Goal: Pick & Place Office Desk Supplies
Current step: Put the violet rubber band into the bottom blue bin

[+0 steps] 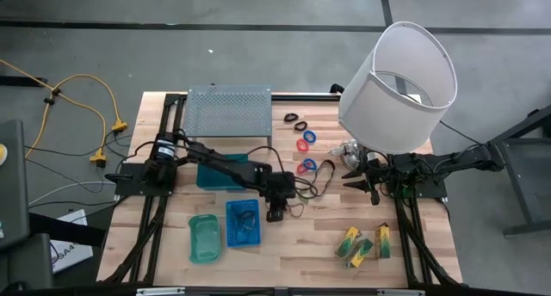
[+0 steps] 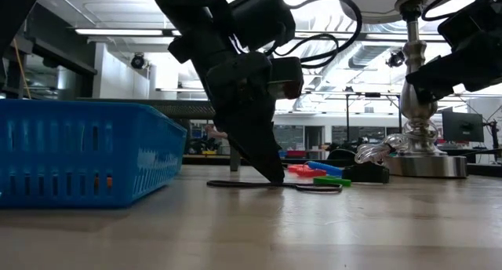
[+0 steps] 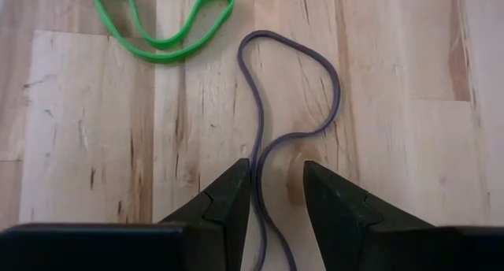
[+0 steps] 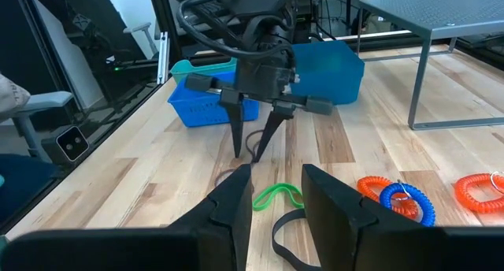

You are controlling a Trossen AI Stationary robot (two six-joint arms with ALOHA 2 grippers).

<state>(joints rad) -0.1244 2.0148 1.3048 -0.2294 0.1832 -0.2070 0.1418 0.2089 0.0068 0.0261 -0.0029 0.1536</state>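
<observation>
While the left hand [image 3: 276,204] stands tip-down on the tabletop [image 3: 87,145], its two fingers are apart and straddle both strands of a thin purple rubber band [image 3: 295,133]; nothing is gripped yet. To do this pick well, I think the fingers should close only on those strands and press lightly on the wood, then lift straight up. The band lies flat just beside the blue basket [image 1: 243,222], bent in a loose curve, and its long axis runs away from the hand toward a green band [image 3: 163,31]. The right hand [image 4: 276,200] waits near the lamp [image 1: 396,85], fingers parted and empty.
</observation>
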